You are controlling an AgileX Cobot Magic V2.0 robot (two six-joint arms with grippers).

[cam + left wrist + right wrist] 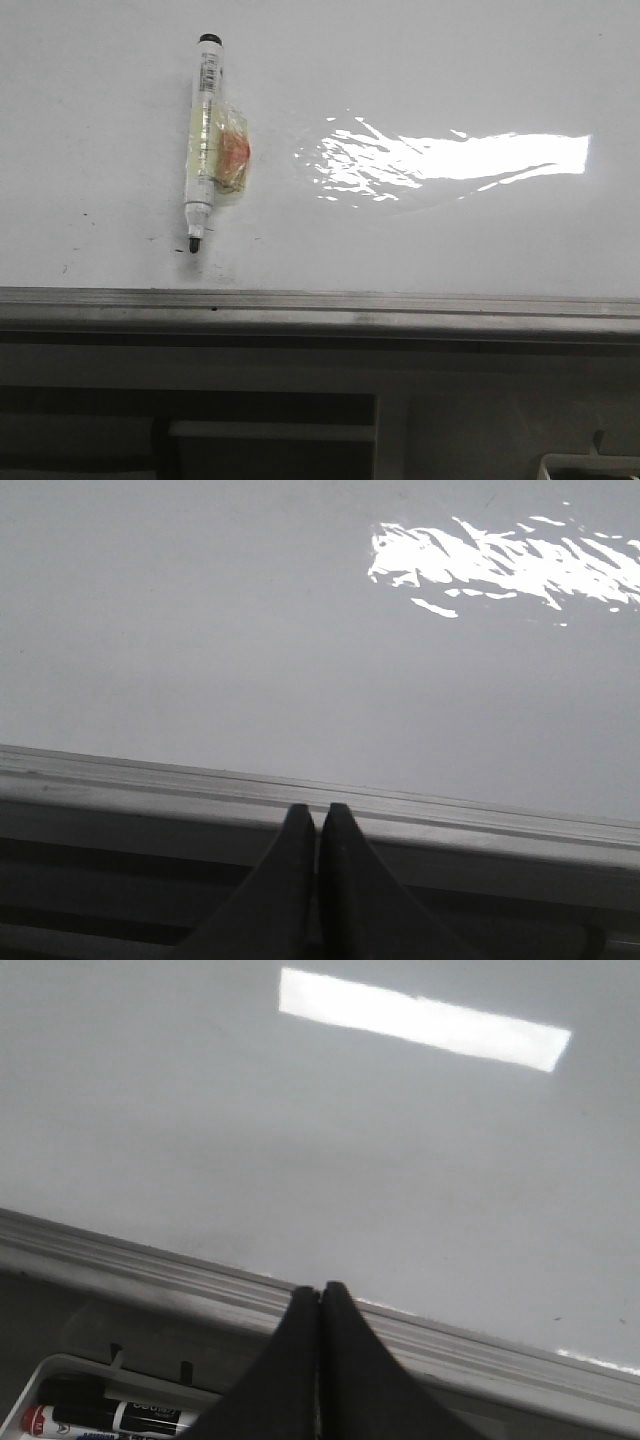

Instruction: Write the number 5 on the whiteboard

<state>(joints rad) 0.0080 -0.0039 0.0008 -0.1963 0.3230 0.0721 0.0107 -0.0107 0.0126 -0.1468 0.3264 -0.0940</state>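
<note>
The whiteboard [450, 230] lies flat, glossy white with glare and a grey aluminium edge strip. No drawn number 5 shows on it. A white marker pen [202, 140] with an uncapped black tip lies on the board at the left, a taped yellowish pad on its side. My left gripper [317, 814] is shut and empty over the edge strip; the board [250, 630] lies beyond it. My right gripper [319, 1293] is shut and empty over the strip, with the board [350, 1140] beyond. Neither gripper shows in the front view.
Small dark specks mark the board near the pen tip [193, 245]. Below the strip [320, 305] is grey-white furniture. A white tray [90, 1400] with spare markers sits below the strip in the right wrist view; a tray corner [590, 465] shows in the front view.
</note>
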